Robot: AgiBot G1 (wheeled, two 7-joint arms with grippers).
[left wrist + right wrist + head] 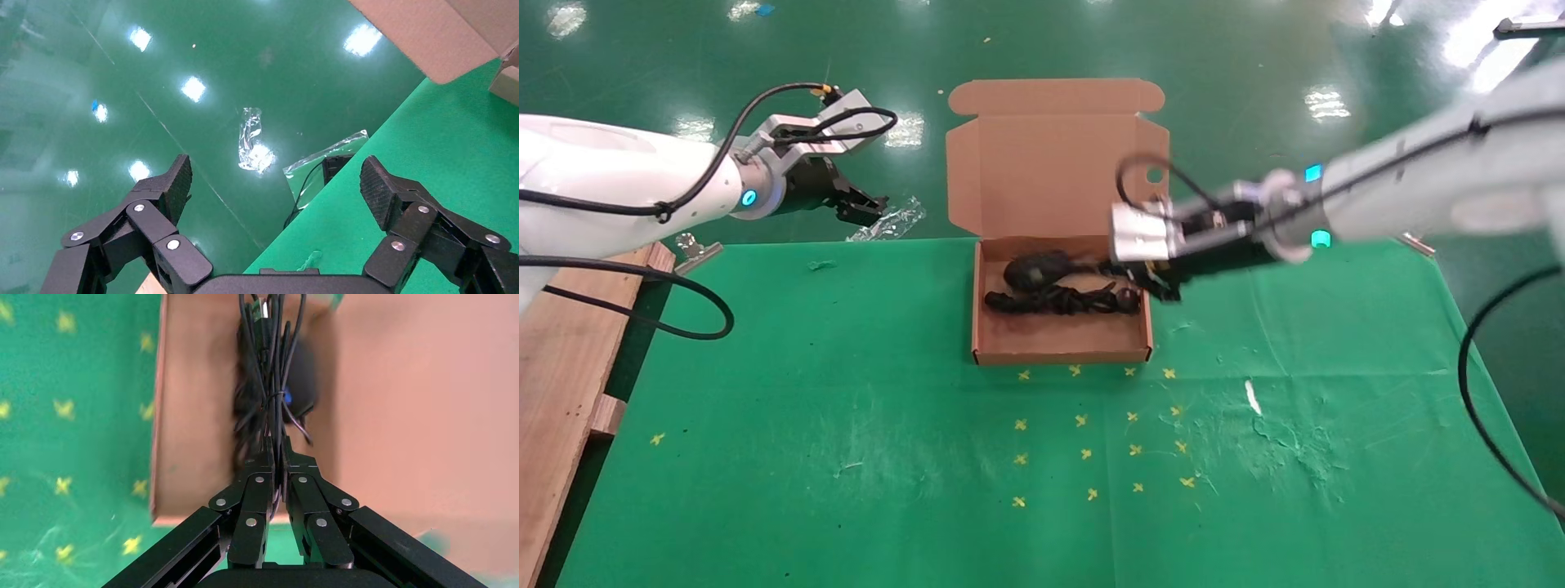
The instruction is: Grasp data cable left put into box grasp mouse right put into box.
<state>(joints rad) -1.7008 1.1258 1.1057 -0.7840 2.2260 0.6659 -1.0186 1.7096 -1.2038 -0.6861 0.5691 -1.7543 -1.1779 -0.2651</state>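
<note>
Right wrist view: right pincer (pixel 276 454) is clamped on the mouse (pixel 301 380) wire; lifting away could drag the mouse out of the box (pixel 190 367); left pincer (pixel 275 184) hangs apart, idle.

mouse (pixel 1037 270) behind data cable (pixel 1058 301), both in box (pixel 1062 341), box at middle of table's far edge

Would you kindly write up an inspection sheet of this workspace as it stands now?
Surface: green cloth table with yellow cross marks and white scuffs.
Job's things: box open, lid up; mouse and data cable both inside.
Clutter: clear plastic bag at the table's far edge.
Grippers: right gripper at the box's right end, shut on the mouse's thin wire; left gripper open, empty, beyond the table's far left edge.
Cables: black arm cables on both arms.
Surroundings: glossy green floor; wooden board at left.
</note>
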